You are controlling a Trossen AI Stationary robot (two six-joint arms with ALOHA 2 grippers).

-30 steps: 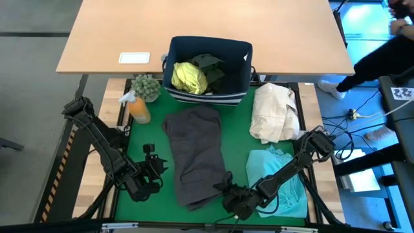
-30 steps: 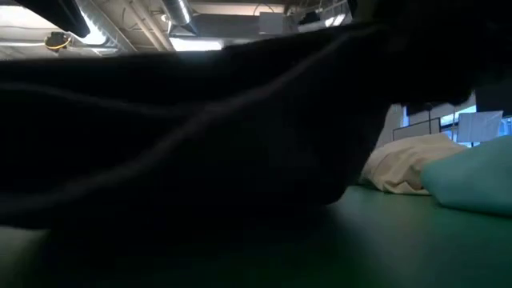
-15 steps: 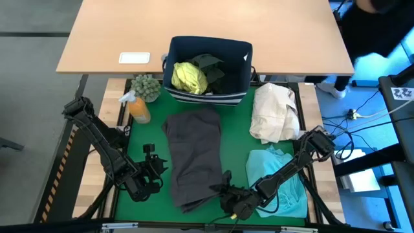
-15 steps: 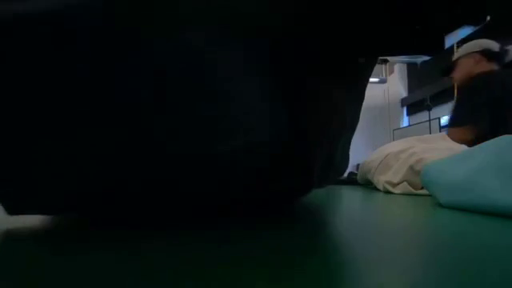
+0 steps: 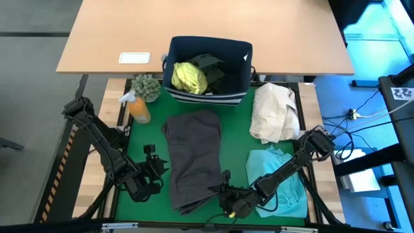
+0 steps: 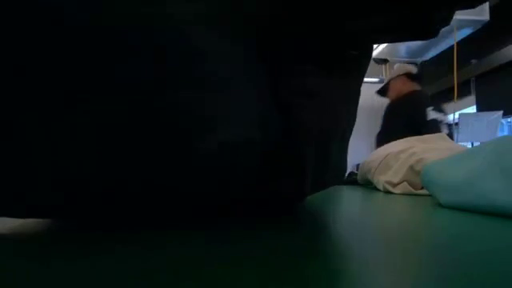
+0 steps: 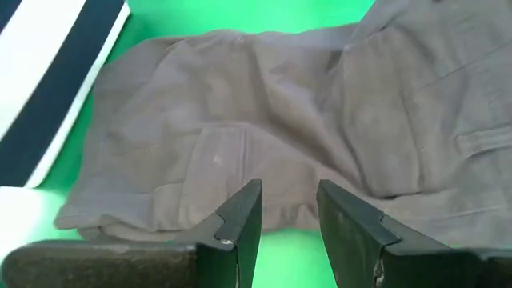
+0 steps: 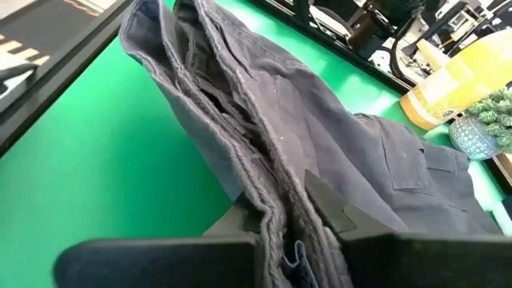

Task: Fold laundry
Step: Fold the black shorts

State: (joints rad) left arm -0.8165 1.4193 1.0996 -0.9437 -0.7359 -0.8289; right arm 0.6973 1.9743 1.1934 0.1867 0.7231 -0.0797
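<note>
Bare green mat [image 5: 236, 139] lies open between grey garment [image 5: 194, 155] and cream bundle [image 5: 275, 113] — bin [image 5: 208, 68] blocks twelve o'clock, orange bottle [image 5: 138, 109] and plant [image 5: 146, 86] crowd ten

A: What've you got top-down?

B: Your charcoal grey garment [image 5: 194, 158] lies mid-frame on the green mat [image 5: 239, 139], long & narrow. Right gripper [image 5: 224, 194] sits at its lower-right edge, bottom centre, pinched tight on the cloth. Left gripper [image 5: 155, 169] rests just left of the garment, lower left, not touching it.

A: Rest of your table?

B: Turquoise garment [image 5: 279, 173] lower right, partly under the right arm. Cream bundle [image 5: 273, 113] above it. Navy bin [image 5: 208, 68] top centre w/ yellow-green shirt [image 5: 188, 77] & a dark garment [image 5: 211, 66] inside. Orange bottle [image 5: 138, 107] & small plant [image 5: 146, 86] left of the bin.
</note>
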